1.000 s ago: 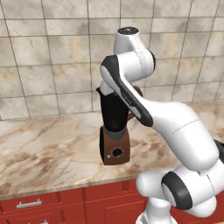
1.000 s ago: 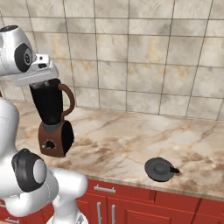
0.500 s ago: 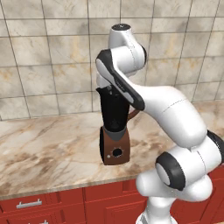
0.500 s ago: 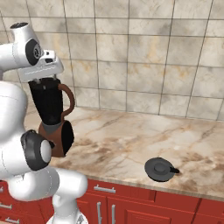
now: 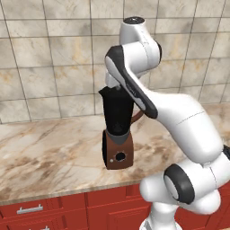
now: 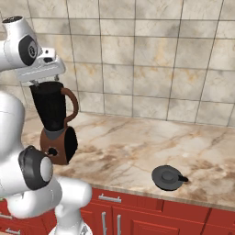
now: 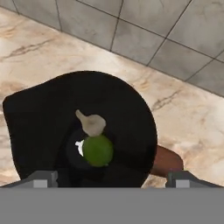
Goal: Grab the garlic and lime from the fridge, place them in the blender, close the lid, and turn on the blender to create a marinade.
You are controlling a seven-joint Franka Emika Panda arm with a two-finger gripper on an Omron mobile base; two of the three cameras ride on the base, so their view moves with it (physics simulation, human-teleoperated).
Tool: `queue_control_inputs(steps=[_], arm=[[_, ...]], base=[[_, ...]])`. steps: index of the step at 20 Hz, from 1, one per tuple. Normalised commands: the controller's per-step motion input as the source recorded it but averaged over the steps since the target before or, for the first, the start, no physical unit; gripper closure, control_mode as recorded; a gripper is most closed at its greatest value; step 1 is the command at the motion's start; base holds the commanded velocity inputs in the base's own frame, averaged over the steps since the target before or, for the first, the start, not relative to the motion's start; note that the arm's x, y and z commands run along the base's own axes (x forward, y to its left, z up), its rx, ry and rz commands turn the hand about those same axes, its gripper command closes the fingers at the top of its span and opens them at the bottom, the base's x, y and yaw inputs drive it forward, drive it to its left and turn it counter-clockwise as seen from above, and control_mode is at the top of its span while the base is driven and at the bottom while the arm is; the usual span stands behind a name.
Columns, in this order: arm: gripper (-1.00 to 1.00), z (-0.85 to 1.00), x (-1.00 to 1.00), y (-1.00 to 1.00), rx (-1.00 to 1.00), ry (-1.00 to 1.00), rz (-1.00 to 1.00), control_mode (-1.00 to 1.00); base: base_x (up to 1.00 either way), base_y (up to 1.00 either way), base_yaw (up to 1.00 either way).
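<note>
The blender (image 5: 117, 134) stands on the marble counter, a black jar on a reddish-brown base with a round dial. Its jar (image 7: 83, 127) is open at the top. Inside it lie the green lime (image 7: 98, 150) and the pale garlic (image 7: 91, 123), touching each other. My gripper (image 7: 113, 180) hangs just above the jar's rim, open, with its fingertips (image 7: 43, 178) wide apart and nothing between them. From the right base view the gripper (image 6: 47, 82) sits right over the blender (image 6: 56, 126). The lid (image 6: 168, 177) lies flat on the counter, well to the right of the blender. The fridge is out of view.
A tiled wall (image 6: 151, 59) backs the marble counter (image 6: 128, 147). Red cabinet drawers (image 5: 40, 209) with metal handles run below its front edge. My own arm (image 5: 175, 121) curves up beside the blender and hides part of the jar in the left base view.
The arm's upper joints have shifted only slightly while the hand stays over the jar. The jaws now stand wider apart.
</note>
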Motion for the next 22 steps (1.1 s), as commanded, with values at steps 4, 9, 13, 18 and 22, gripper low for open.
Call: queue_control_inputs(steps=[4, 9, 13, 18, 22], arm=[[-1.0, 0.04, -1.0, -0.98, 0.05, -0.13, -0.15, -1.0], [-1.0, 0.0, -1.0, -1.0, 0.02, -0.03, -0.19, -1.0], [-1.0, -0.14, -0.98, -1.0, 0.0, 0.0, -0.27, -1.0], [-1.0, -0.19, -0.7, -1.0, 0.05, 0.03, -0.2, -1.0], [-1.0, -0.34, -0.47, -1.0, 0.09, 0.07, -0.16, -1.0]], base=[[0.0, 0.0, 0.0], [0.0, 0.0, 0.0], [0.0, 0.0, 0.0], [0.0, 0.0, 0.0], [0.0, 0.0, 0.0]])
